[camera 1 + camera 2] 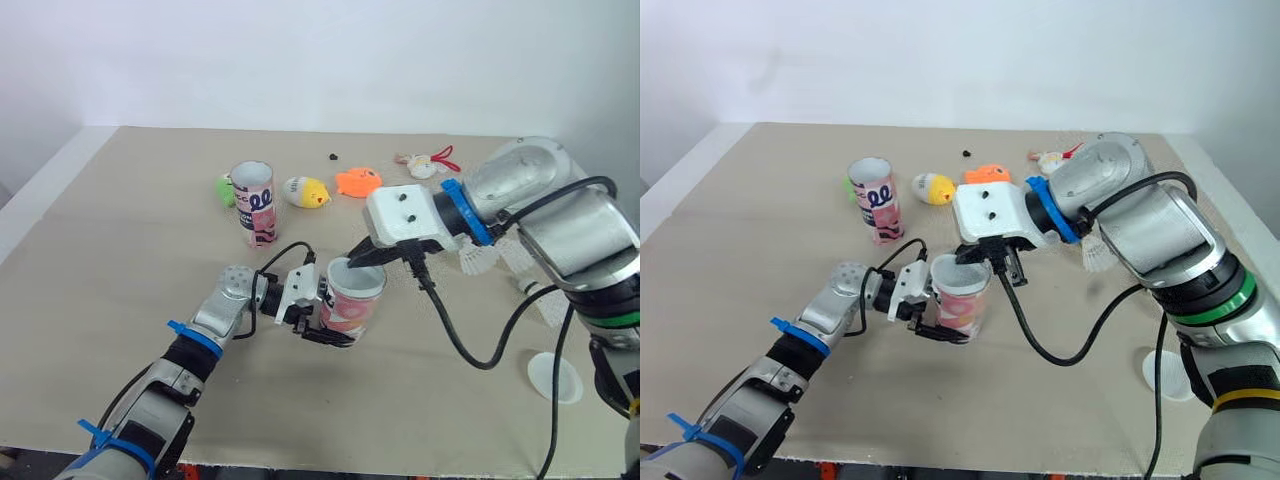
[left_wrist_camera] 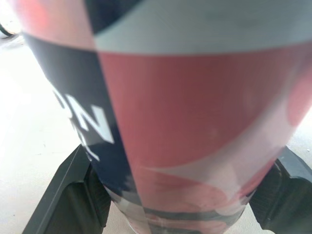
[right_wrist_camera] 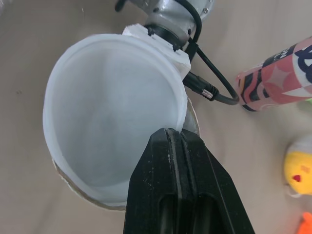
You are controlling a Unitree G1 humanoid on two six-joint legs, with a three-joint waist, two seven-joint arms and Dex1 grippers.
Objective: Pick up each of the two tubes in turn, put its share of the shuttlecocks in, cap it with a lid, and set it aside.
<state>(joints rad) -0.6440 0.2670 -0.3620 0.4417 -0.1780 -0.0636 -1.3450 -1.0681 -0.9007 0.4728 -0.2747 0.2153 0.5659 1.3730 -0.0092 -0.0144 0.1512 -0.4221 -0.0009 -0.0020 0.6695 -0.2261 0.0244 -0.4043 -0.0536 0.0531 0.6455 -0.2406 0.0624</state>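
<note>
Left gripper [image 1: 332, 318] clamped on lower body of near tube [image 1: 352, 305], upright on table [image 1: 120, 250]. Probably light, thin-walled, slick: squeeze gently. Right gripper [image 3: 171, 137] pinched shut on rim of thin lid [image 3: 109, 122] over mouth. Second tube [image 1: 254, 203] farther back.

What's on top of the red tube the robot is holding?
A white lid, pinched at its rim by the right gripper, sits on the tube. It covers the opening, so any contents are hidden.

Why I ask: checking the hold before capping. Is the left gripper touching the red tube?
Touching. The left wrist view shows the left gripper with both black fingers pressed against the sides of the red tube.
</note>
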